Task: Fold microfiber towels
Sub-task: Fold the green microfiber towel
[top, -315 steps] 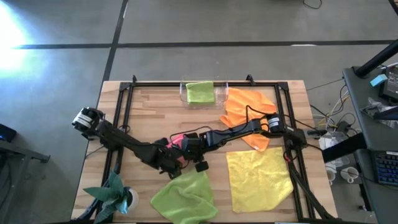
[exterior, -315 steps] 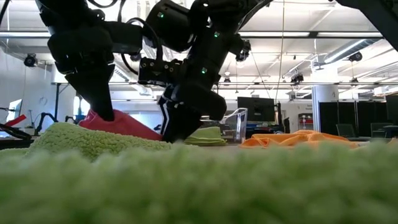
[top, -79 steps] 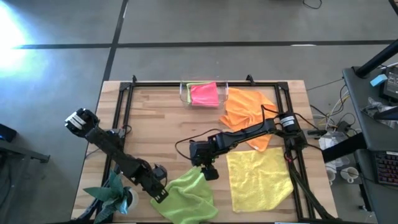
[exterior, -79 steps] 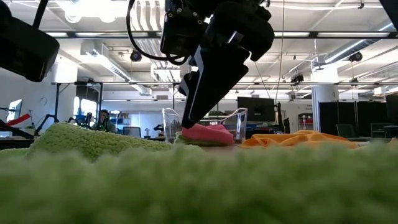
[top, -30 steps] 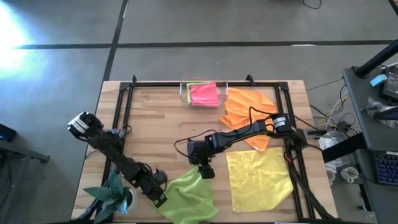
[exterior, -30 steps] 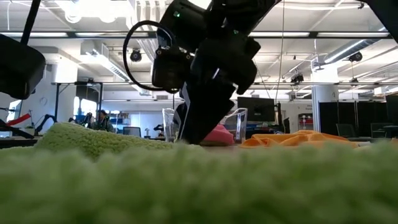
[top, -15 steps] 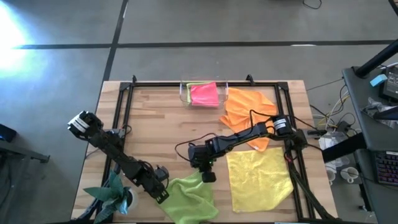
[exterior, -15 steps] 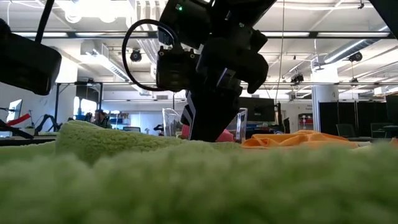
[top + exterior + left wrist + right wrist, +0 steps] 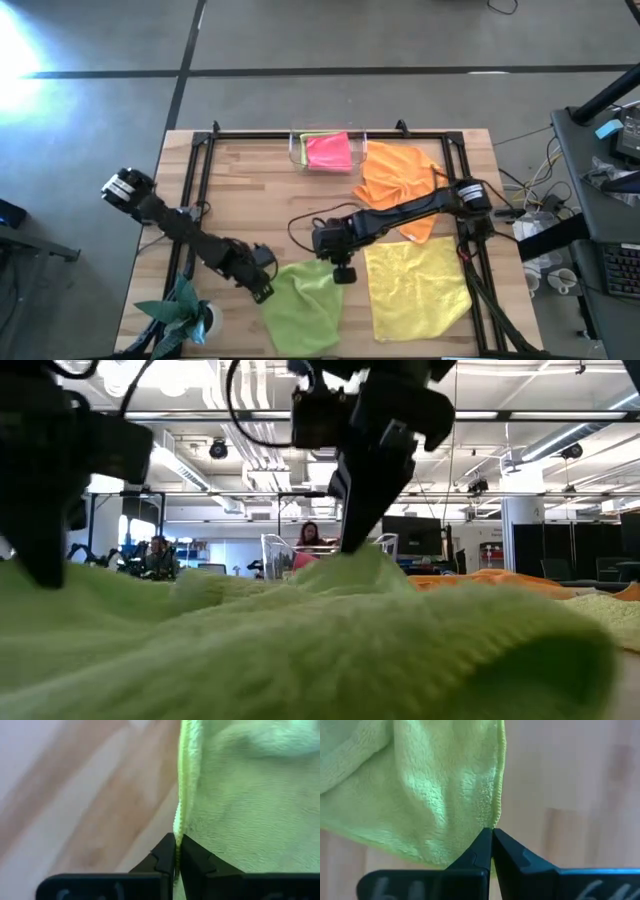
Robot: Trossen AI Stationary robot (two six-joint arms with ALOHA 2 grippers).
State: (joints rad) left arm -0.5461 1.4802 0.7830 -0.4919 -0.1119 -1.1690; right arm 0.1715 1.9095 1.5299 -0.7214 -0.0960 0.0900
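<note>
Spreading step: left claw (image 9: 264, 291) and right claw (image 9: 341, 273) each pinch a corner of the lime green towel (image 9: 305, 315) (both clamped tight). Next move probably calls for pulling it taut between them, flat on the tabletop (image 9: 250, 190).

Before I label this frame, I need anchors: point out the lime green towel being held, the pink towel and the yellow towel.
lime green towel (image 9: 303, 312): high view, middle of the cloth.
pink towel (image 9: 327, 151): high view, centre of its folded top.
yellow towel (image 9: 417, 288): high view, centre of the flat cloth.

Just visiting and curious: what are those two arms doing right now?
Left gripper shut on lime towel edge. Right gripper shut on its other corner. Nothing in the way.
</note>
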